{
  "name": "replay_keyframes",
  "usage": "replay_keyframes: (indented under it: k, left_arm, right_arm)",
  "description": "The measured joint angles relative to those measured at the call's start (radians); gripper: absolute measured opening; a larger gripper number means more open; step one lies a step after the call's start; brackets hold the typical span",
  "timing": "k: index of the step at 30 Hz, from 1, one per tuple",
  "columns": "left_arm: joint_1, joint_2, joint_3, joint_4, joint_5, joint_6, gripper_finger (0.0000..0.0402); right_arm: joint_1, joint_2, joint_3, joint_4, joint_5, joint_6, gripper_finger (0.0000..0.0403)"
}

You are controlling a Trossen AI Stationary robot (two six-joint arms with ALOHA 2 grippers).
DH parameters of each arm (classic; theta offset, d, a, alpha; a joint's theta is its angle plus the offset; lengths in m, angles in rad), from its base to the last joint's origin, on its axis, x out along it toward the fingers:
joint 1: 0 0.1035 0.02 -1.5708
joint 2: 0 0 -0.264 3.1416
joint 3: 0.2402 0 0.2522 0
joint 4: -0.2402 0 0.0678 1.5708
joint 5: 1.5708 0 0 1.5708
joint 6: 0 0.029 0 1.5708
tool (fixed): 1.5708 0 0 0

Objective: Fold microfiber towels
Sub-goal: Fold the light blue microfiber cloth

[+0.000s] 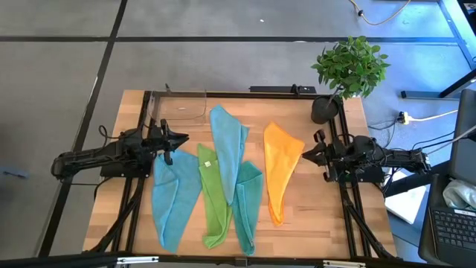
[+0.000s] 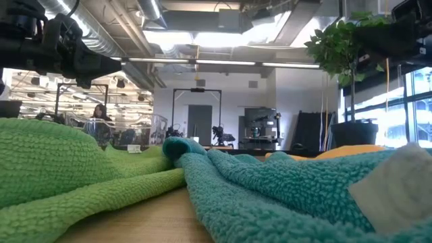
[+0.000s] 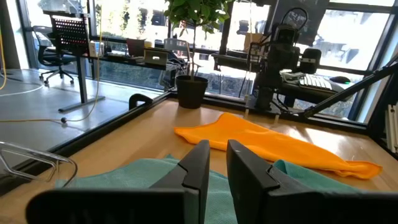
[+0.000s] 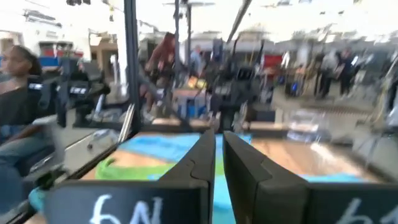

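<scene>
Five microfiber towels lie limp on the wooden table (image 1: 327,216), side by side as long pointed strips. From left to right they are a light blue one (image 1: 172,199), a lime green one (image 1: 214,197), a second light blue one (image 1: 227,145), a teal one (image 1: 248,205) and an orange one (image 1: 281,170). The middle light blue towel overlaps the green and teal ones. My left gripper (image 1: 184,140) hovers slightly open at the table's left side, pointing level toward the towels. My right gripper (image 1: 303,156) hovers shut at the right side, beside the orange towel. Neither holds anything.
A potted plant (image 1: 349,71) stands at the table's far right corner. Black frame rails (image 1: 141,208) run along both sides of the table. A laptop (image 1: 454,223) sits off the table on the right. Bare wood shows along the far edge and at the near right.
</scene>
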Motion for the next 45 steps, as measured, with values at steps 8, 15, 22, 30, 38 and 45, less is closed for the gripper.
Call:
replay_keyframes:
  k: [8, 15, 22, 30, 38, 45]
  left_arm:
    - [0.000, 0.000, 0.000, 0.000, 0.000, 0.000, 0.0050]
    - [0.000, 0.000, 0.000, 0.000, 0.000, 0.000, 0.0050]
    - [0.000, 0.000, 0.000, 0.000, 0.000, 0.000, 0.0050]
    - [0.000, 0.000, 0.000, 0.001, 0.000, -0.001, 0.0050]
    - [0.000, 0.000, 0.000, 0.062, -0.022, 0.010, 0.0050]
    - [0.000, 0.001, 0.000, 0.274, -0.070, 0.102, 0.0050]
  right_arm:
    - [0.000, 0.000, 0.000, 0.063, 0.042, 0.129, 0.0034]
    - [0.000, 0.000, 0.000, 0.040, 0.042, 0.135, 0.0034]
    - [0.000, 0.000, 0.000, 0.002, 0.000, 0.237, 0.0034]
    - [0.010, 0.039, 0.001, -0.148, -0.072, 0.293, 0.0034]
    - [0.006, 0.108, 0.001, -0.087, 0.144, 0.208, 0.0037]
    - [-0.046, 0.280, 0.018, 0.052, 0.165, 0.166, 0.0083]
